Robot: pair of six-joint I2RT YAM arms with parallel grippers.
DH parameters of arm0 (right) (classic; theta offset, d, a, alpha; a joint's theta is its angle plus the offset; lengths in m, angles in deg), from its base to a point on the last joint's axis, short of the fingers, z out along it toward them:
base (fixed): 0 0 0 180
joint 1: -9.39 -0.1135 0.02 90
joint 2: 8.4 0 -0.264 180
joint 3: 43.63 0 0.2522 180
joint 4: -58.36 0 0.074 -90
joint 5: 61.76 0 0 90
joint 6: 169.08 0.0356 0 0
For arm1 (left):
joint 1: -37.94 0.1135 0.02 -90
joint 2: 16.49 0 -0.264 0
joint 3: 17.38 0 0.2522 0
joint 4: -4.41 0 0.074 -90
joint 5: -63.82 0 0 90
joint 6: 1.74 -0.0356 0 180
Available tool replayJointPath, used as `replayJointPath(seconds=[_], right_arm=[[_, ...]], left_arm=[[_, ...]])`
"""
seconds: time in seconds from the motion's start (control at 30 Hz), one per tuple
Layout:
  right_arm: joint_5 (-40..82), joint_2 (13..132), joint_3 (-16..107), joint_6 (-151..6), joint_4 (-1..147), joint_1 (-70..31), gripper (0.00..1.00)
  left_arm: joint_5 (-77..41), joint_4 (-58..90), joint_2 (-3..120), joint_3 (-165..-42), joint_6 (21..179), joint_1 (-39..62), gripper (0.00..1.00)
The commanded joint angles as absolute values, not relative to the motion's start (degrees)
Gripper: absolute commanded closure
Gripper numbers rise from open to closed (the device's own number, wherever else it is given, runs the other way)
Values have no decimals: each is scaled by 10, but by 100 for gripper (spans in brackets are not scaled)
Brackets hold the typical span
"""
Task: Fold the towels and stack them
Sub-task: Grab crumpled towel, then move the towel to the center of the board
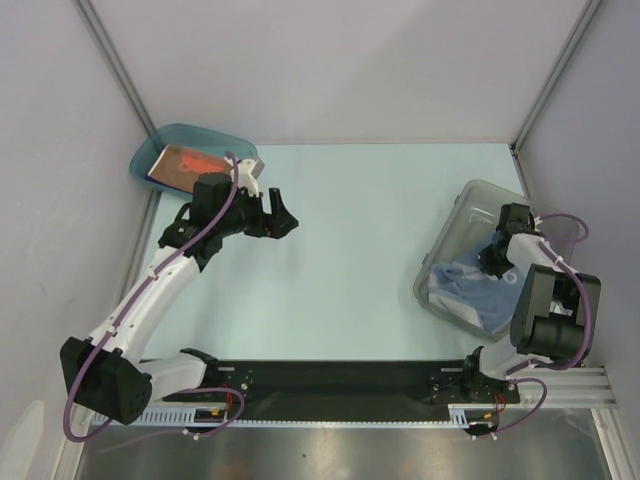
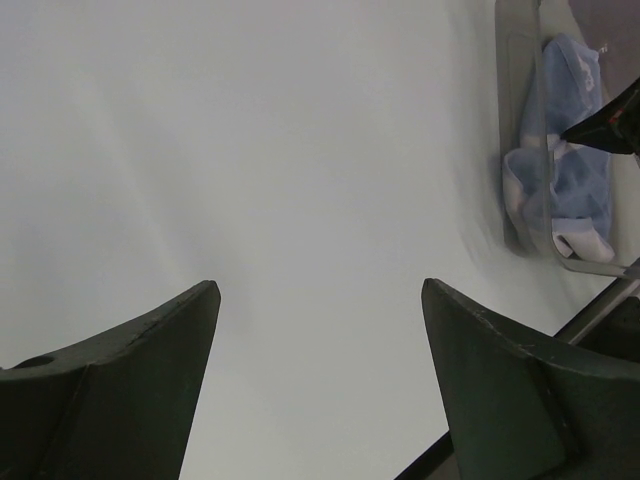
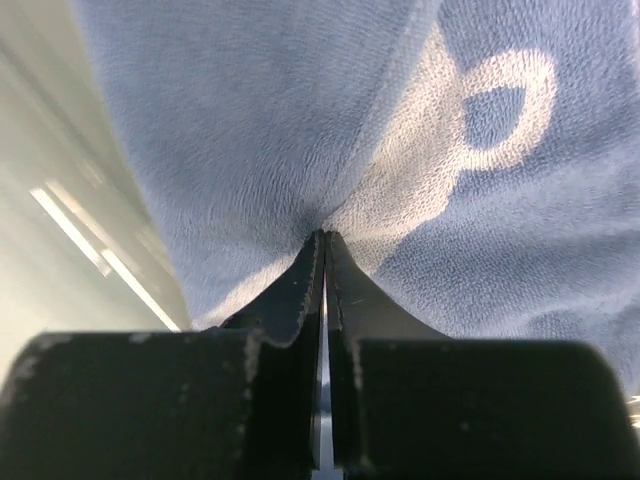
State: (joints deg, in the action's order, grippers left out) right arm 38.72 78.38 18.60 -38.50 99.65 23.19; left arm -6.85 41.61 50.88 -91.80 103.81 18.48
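Pinched tight in the right gripper (image 3: 323, 238), jaws closed to a slit: a pucker of blue towel (image 3: 250, 120), heaped inside the clear bin (image 1: 465, 200) at the right side of the table (image 1: 350, 250). On the blue pile, a white looped mark, too cropped to read as lettering. Across the table, left gripper (image 1: 283, 218) spread wide over bare surface, holding nothing, just beside the teal tray (image 1: 190, 130) at the far left corner. Flat in that tray, a red towel (image 1: 190, 162) with an orange patch.
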Motion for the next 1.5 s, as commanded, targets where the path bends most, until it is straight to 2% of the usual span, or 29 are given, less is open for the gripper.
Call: replayJointPath(seconds=[0.0,0.13,0.23,0.27,0.33,0.4,0.53,0.63,0.73,0.87,0.93,1.0,1.07,1.13,1.33,1.47], right_arm=[[379,737,248,-427,1014,237,100],[362,659,284,-474,1026,236,100],[267,603,316,-530,1017,235,100],[196,589,328,-542,1003,233,100],[154,571,389,-555,1002,207,100],[144,555,478,-566,1013,169,100],[192,564,617,-588,1023,-4,100],[193,568,638,-564,983,-66,100],[177,572,599,-525,976,-112,100],[149,552,368,-493,885,-188,100],[158,551,296,-476,846,-216,100],[189,558,205,-472,793,-257,96],[213,586,165,-467,770,-274,89],[191,618,136,-468,769,-291,75],[224,643,220,-547,891,-315,51],[236,697,279,-601,898,-303,47]], left_arm=[[-83,416,505,-952,1035,188,12],[-90,416,494,-950,1033,188,13],[-97,415,493,-952,1029,188,13],[-97,415,495,-958,1028,188,13],[-103,415,496,-965,1034,188,13],[-103,413,495,-978,1045,189,14],[-97,402,494,-996,1070,189,15],[-111,409,495,-1000,1086,197,16],[-118,415,491,-984,1104,219,17],[-127,410,466,-929,1102,240,16],[-162,418,457,-914,1094,244,15],[-177,421,446,-885,1094,250,14],[-180,409,437,-853,1103,262,14],[-171,398,438,-837,1111,267,15],[-171,374,454,-793,1123,267,17],[-120,318,476,-727,1146,256,19]])
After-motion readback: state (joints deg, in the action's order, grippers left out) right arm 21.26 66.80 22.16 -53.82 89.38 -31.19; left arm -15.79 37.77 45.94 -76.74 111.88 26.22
